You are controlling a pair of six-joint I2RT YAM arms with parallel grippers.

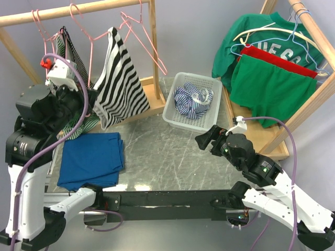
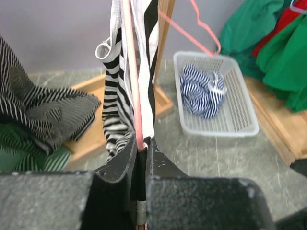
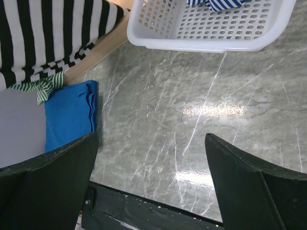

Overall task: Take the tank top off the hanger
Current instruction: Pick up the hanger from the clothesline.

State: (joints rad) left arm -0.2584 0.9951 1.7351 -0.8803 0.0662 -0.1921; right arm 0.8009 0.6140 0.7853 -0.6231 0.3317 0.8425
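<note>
A black-and-white striped tank top [image 1: 123, 83] hangs tilted from a pink hanger [image 1: 97, 37] on the left wooden rail. My left gripper [image 1: 93, 106] sits at the garment's lower left edge. In the left wrist view that gripper [image 2: 142, 142] is shut on the hanger's pink wire [image 2: 133, 72], and the tank top [image 2: 115, 115] drapes around the wire just beyond the fingertips. My right gripper [image 1: 202, 140] hovers low over the table's middle right, apart from the garment. Seen from its own wrist, the right gripper [image 3: 151, 139] is wide open, with only the tabletop between its fingers.
A white basket [image 1: 212, 83] holding blue-striped cloth stands at the back centre. Folded blue cloth [image 1: 91, 159] lies front left. Empty pink hangers [image 1: 144, 34] hang on the left rail. Another striped garment [image 1: 70, 49] hangs behind my left arm. Green and red clothes [image 1: 267, 89] fill the right rack.
</note>
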